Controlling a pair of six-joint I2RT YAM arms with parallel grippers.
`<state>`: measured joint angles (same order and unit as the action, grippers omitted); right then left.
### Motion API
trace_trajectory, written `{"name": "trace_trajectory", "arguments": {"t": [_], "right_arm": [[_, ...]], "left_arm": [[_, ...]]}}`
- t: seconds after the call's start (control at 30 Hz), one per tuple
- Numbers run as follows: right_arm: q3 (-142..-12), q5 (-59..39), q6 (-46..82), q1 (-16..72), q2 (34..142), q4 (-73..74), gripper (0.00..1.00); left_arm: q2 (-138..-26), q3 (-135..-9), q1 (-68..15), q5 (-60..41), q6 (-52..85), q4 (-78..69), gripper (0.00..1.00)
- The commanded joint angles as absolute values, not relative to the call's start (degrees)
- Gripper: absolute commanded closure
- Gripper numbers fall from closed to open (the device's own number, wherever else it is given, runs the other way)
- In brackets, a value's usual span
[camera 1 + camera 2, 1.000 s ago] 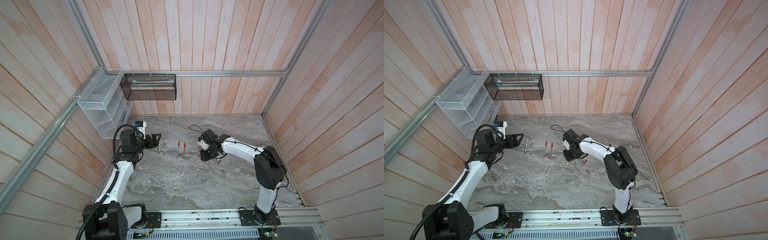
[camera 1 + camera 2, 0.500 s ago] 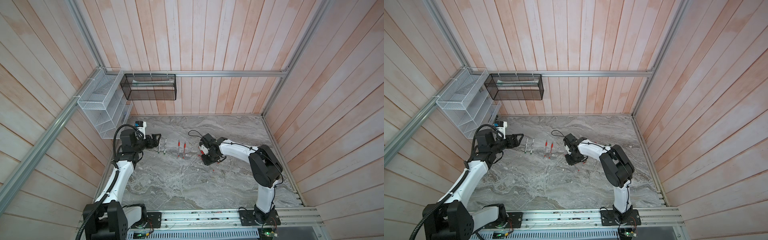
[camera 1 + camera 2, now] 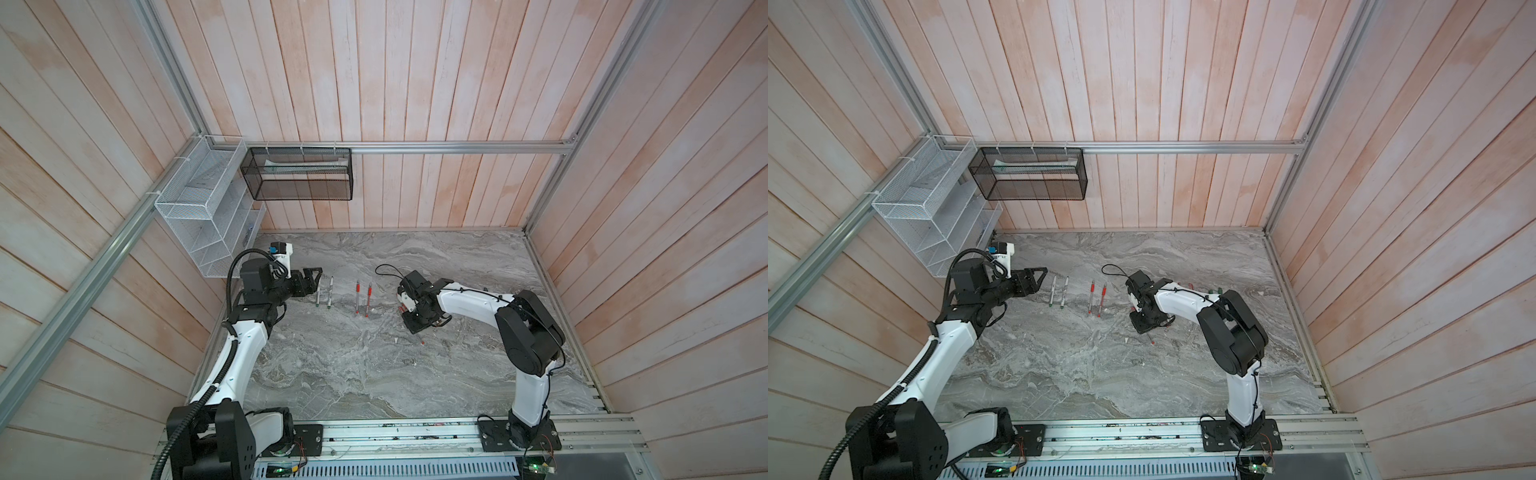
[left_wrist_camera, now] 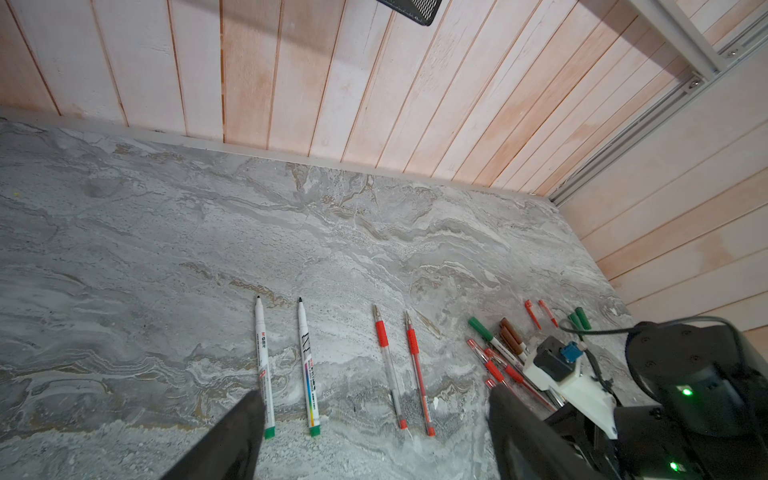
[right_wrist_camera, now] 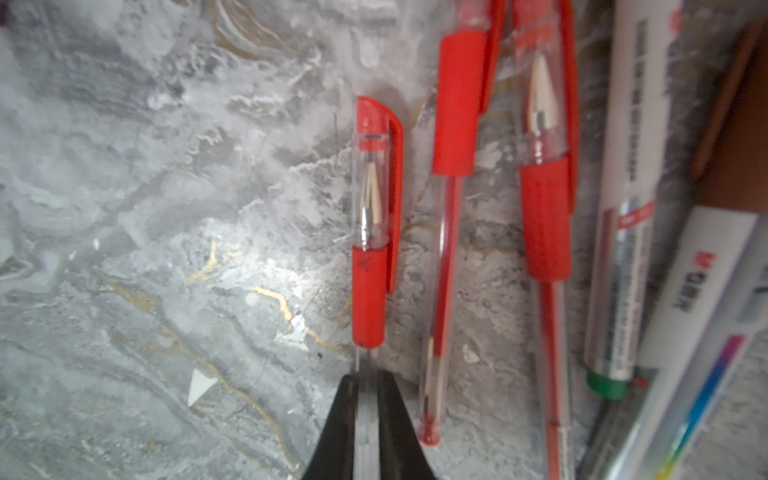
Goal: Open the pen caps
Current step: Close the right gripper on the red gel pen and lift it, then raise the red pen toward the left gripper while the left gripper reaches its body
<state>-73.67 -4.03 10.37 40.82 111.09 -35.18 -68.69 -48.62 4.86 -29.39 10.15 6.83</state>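
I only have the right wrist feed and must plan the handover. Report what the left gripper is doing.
Observer: The left gripper is open and empty, beside two white markers.
Operator: I'm gripping a capped red pen. Tell me which pens are done.
Observer: Those markers and two red gel pens lie uncapped in a row.
Operator: Locate the loose caps.
Observer: Two red caps and green caps lie on the far side of the right arm.
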Motion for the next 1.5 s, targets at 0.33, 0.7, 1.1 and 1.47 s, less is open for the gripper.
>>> {"name": "trace_trajectory", "arguments": {"t": [0.33,0.7,1.1,1.47], "right_arm": [[-75.85,-5.45,11.19,42.65,105.08,-31.88,0.97],[-70.65,-8.31,20.03,43.59,94.81,-14.69,0.99],[-55.03,-16.47,40.96,43.83,85.43,23.80,1.00],[-51.99,-20.23,47.90,47.80,88.68,39.32,1.00]], "left_arm": [[-68.90,-49.69,5.27,-40.21,12.68,3.88,0.14],[-70.09,-48.07,4.02,-53.11,18.85,-2.99,0.15],[-73.91,-48.71,-5.62,-60.17,22.83,-7.91,0.21],[-78.70,-50.68,-11.49,-61.04,25.65,-11.38,0.35]]}}
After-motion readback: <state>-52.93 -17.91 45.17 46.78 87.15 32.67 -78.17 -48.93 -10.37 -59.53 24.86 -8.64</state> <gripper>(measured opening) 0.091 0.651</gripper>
